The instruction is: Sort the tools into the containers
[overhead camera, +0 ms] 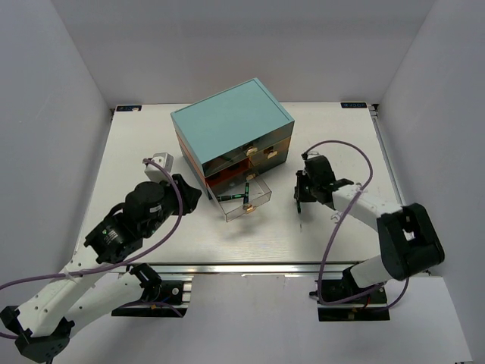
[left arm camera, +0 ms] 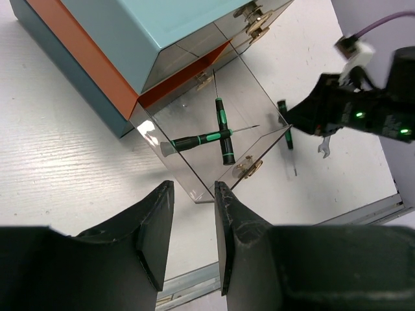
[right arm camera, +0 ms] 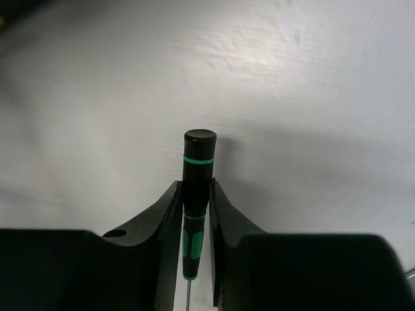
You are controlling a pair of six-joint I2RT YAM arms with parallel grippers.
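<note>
The chest with the teal top (overhead camera: 231, 121) stands at the back centre. Its middle clear drawer (overhead camera: 261, 199) is pulled out toward me. Two green-black screwdrivers (left arm camera: 224, 129) (left arm camera: 194, 140) lie crossed inside it. My right gripper (right arm camera: 194, 184) is shut on the handle of a third screwdriver (right arm camera: 198, 162), low at the table to the right of the drawer (overhead camera: 301, 201). The small silver wrench (left arm camera: 324, 146) lies on the table beside the right gripper. My left gripper (left arm camera: 193, 188) is open and empty, left of the drawer's front corner (overhead camera: 189, 193).
The chest's other drawers (overhead camera: 267, 152) are closed, their cream knobs facing front right. A metal rail (overhead camera: 242, 267) runs along the table's near edge. White walls close in the table on three sides.
</note>
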